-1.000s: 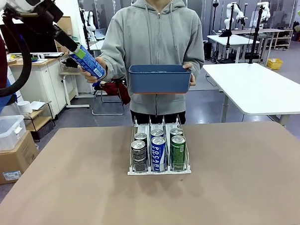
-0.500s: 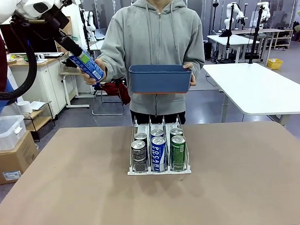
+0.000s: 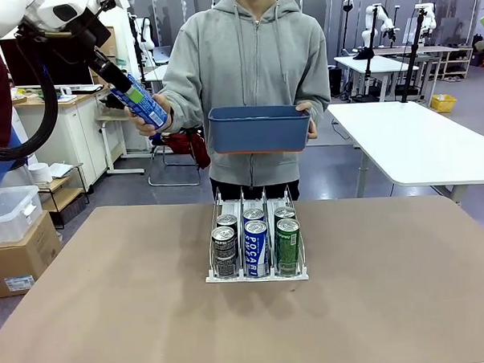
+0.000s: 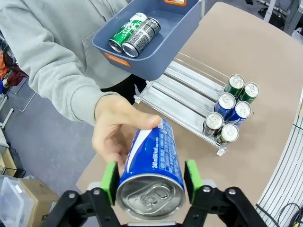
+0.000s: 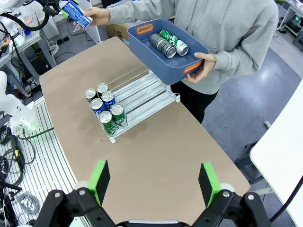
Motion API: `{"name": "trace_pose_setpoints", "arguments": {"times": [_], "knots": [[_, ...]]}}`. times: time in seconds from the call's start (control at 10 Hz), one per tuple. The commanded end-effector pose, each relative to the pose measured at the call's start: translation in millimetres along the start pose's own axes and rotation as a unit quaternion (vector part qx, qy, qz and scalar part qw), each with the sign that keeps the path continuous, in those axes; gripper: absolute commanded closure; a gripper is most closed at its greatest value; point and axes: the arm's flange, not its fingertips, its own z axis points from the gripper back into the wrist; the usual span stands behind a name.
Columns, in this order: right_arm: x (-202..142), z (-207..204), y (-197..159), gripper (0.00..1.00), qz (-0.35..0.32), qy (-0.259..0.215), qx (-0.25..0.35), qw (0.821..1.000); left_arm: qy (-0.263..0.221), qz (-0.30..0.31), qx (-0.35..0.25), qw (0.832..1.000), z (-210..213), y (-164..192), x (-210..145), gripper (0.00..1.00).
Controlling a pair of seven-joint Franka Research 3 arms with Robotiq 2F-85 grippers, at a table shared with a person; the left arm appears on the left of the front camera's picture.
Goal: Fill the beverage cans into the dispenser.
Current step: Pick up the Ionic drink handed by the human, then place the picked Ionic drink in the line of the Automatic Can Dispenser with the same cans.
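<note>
- Left gripper (image 4: pixel 150 179): both green pads (image 4: pixel 110 182) lie against the sides of a blue can (image 4: pixel 154 161), clamped on it near its silver top.
- The can points away from the gripper, and its far end sits in the person's hand (image 4: pixel 116 130), whose fingers wrap round it. Can, gripper and hand are up in the air, off the table's left far corner.
- Just past that hand, the person's other hand (image 5: pixel 203 66) holds up a blue bin (image 4: pixel 142 61). A green can (image 4: pixel 125 32) and a dark can (image 4: pixel 142 37) lie side by side in it.
- Below the bin, the rack (image 4: pixel 184 94) stands on the table (image 3: pixel 110 300). It holds six upright cans, two per lane at the near end: dark left, blue middle, green right.
- Right gripper (image 5: pixel 154 182): fingers wide apart, holding nothing, high over the table's near right part.
- Against a second ago: the left wrist sits a little lower, and the pads have closed in on the can. Can, bin and rack are about where they were.
</note>
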Motion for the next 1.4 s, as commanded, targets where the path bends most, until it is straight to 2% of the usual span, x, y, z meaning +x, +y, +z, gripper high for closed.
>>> {"name": "trace_pose_setpoints", "arguments": {"times": [0.0,0.1,0.2,0.3,0.4,0.9,1.0,1.3], "knots": [[0.1,-1.6,1.1,0.00,0.001,-0.001,0.001,1.000,0.015,0.011,0.006,1.000,6.2,0.6,0.1,1.00],[0.1,-1.6,1.1,0.00,0.001,-0.001,0.001,1.000,0.015,0.012,0.009,1.000,7.6,0.1,0.2,1.00],[0.1,-1.6,1.1,0.00,0.001,-0.001,0.001,1.000,0.014,0.010,0.010,1.000,8.6,0.3,1.5,0.87],[0.1,-1.6,1.1,0.00,0.001,-0.001,0.001,1.000,0.013,0.010,0.012,1.000,8.8,0.6,2.2,0.97],[0.1,-1.6,1.1,0.00,0.001,-0.001,0.001,1.000,0.018,0.007,0.010,1.000,8.9,-0.5,2.7,1.00],[0.1,-1.6,1.1,0.00,0.001,-0.001,0.001,1.000,0.027,0.022,0.011,0.999,7.9,1.0,1.8,1.00],[0.1,-1.6,1.1,0.00,0.001,-0.001,0.001,1.000,0.010,-0.007,0.004,1.000,5.7,0.8,1.3,1.00],[0.1,-1.6,1.1,0.00,0.001,-0.001,0.001,1.000,0.010,-0.007,0.004,1.000,5.7,0.8,1.3,1.00]]}}
